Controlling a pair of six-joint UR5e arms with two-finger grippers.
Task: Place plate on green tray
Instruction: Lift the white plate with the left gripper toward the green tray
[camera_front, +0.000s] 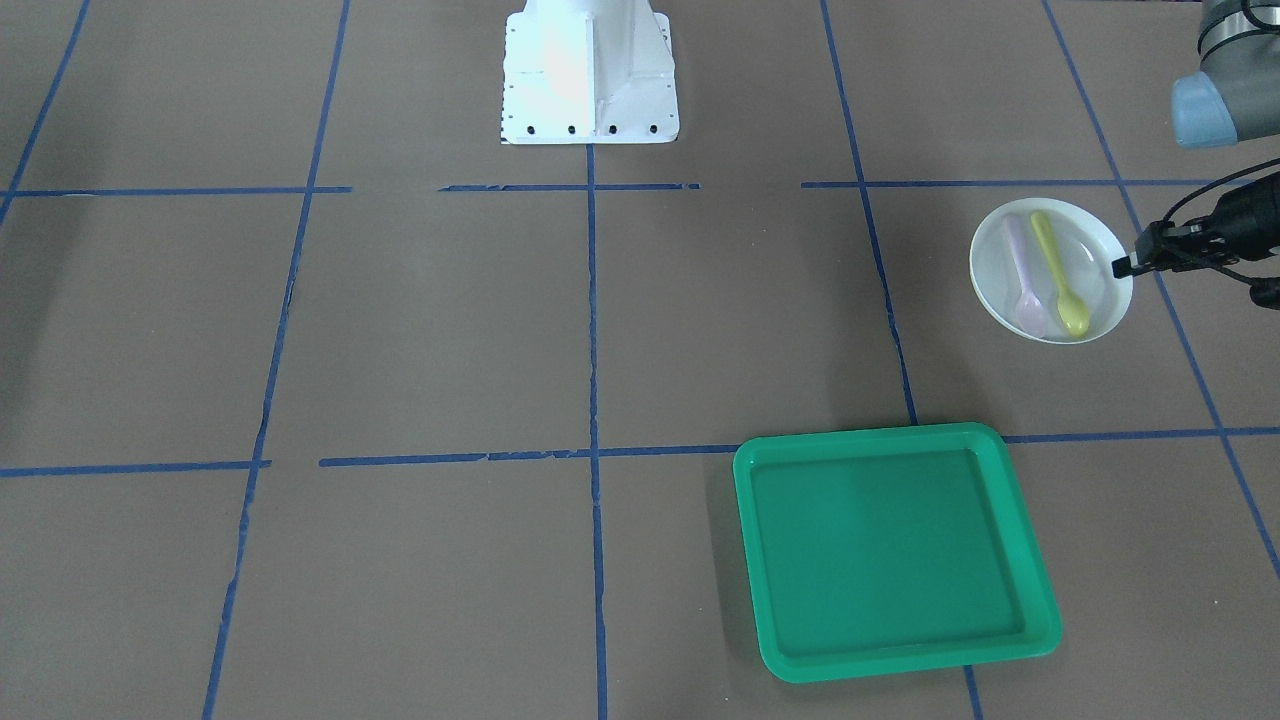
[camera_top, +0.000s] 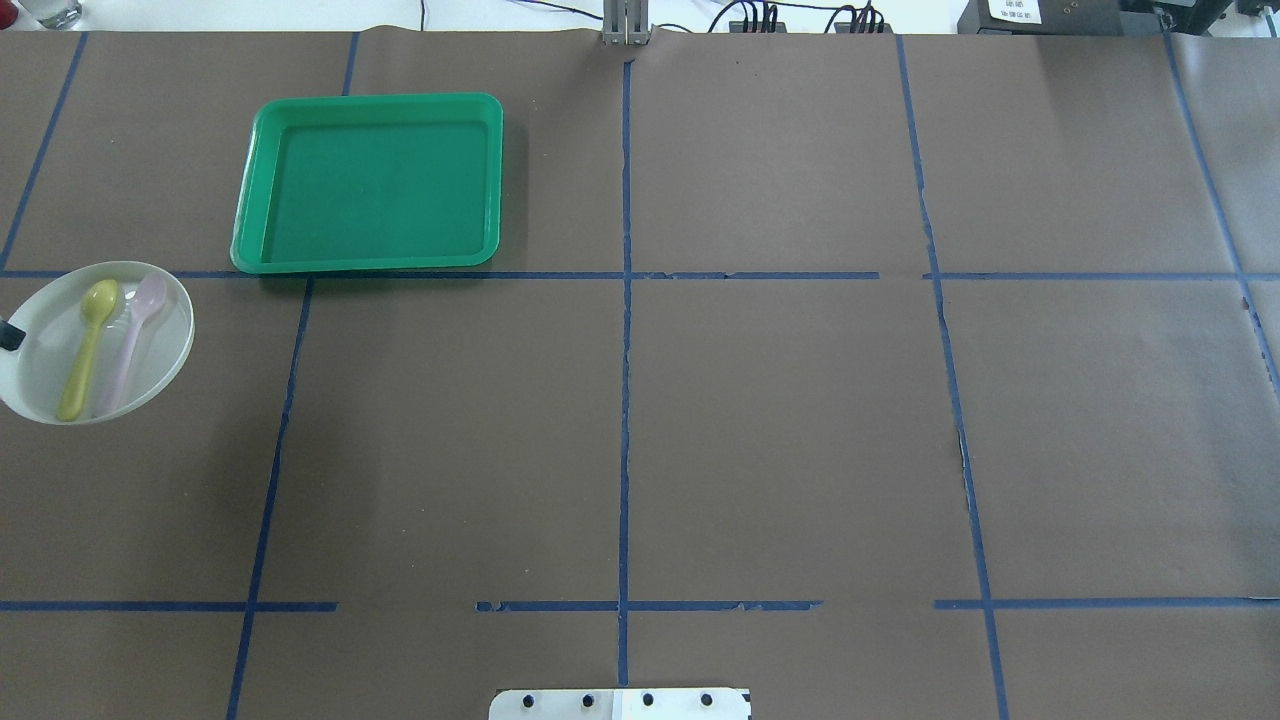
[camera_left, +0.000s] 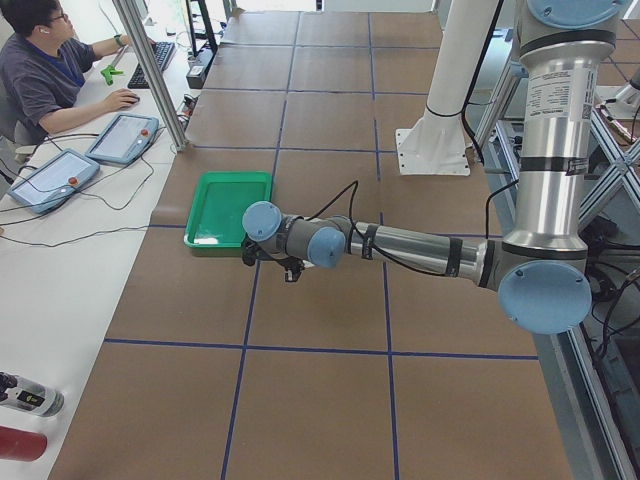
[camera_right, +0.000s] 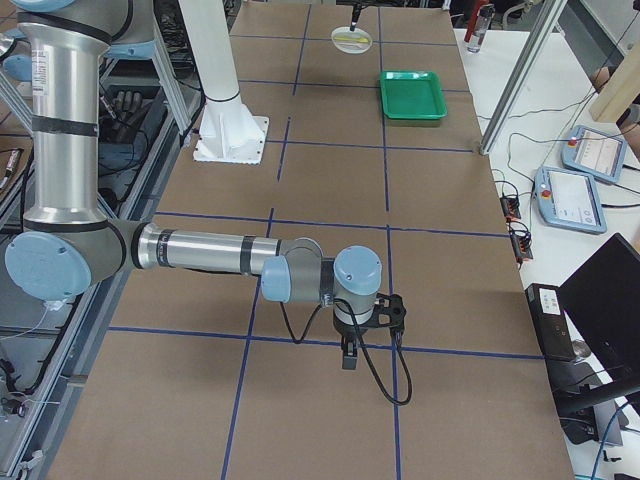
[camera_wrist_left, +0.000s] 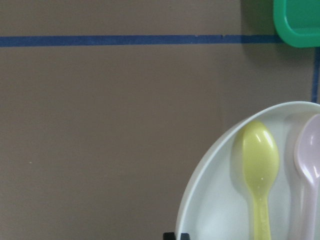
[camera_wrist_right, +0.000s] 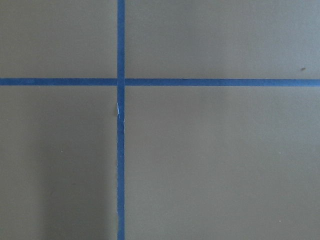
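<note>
The white plate (camera_front: 1092, 250) carries a yellow spoon (camera_front: 1058, 272) and a pink spoon (camera_front: 1022, 272). It is at the table's left side in the overhead view (camera_top: 165, 340), near and left of the green tray (camera_top: 370, 100). My left gripper (camera_front: 1125, 266) is shut on the plate's outer rim and seems to hold it slightly tilted. Its fingertip shows at the bottom of the left wrist view (camera_wrist_left: 176, 236), with the plate (camera_wrist_left: 215, 200) and a tray corner (camera_wrist_left: 300, 22). The tray (camera_front: 870, 435) holds nothing. My right gripper (camera_right: 348, 355) hangs over bare table far away; I cannot tell whether it is open or shut.
The white robot base (camera_front: 590, 75) stands at the table's middle edge. Blue tape lines cross the brown table cover. An operator (camera_left: 45, 70) sits at a side desk with teach pendants (camera_left: 120, 140) beyond the tray.
</note>
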